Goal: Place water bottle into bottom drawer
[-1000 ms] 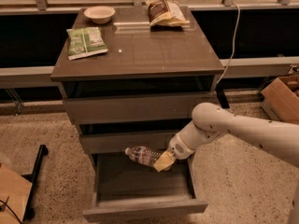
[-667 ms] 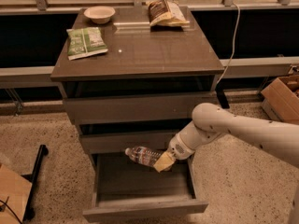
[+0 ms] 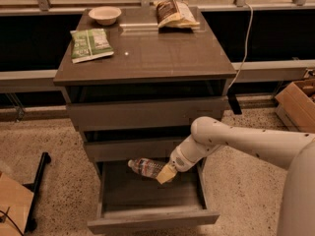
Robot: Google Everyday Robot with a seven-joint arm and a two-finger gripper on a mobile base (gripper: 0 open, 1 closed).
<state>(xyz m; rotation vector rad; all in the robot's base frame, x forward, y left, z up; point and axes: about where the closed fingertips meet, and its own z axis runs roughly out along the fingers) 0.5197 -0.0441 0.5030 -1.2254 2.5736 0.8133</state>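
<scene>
The water bottle [image 3: 146, 166] is clear with a white cap and a dark label band. It lies almost level, cap to the left, held above the rear of the bottom drawer [image 3: 152, 221]. That drawer is pulled out and its tray looks bare. My gripper [image 3: 165, 174] comes in from the right on a white arm and is shut on the bottle's base end. Its yellowish fingertips [image 3: 166, 175] show just below the middle drawer's front.
On the cabinet top [image 3: 162, 58] lie a green snack bag [image 3: 90, 44], a brown snack bag [image 3: 175, 14] and a small bowl [image 3: 104, 15]. A cardboard box [image 3: 299, 104] stands at the right. A black stand leg [image 3: 35, 191] lies on the floor at the left.
</scene>
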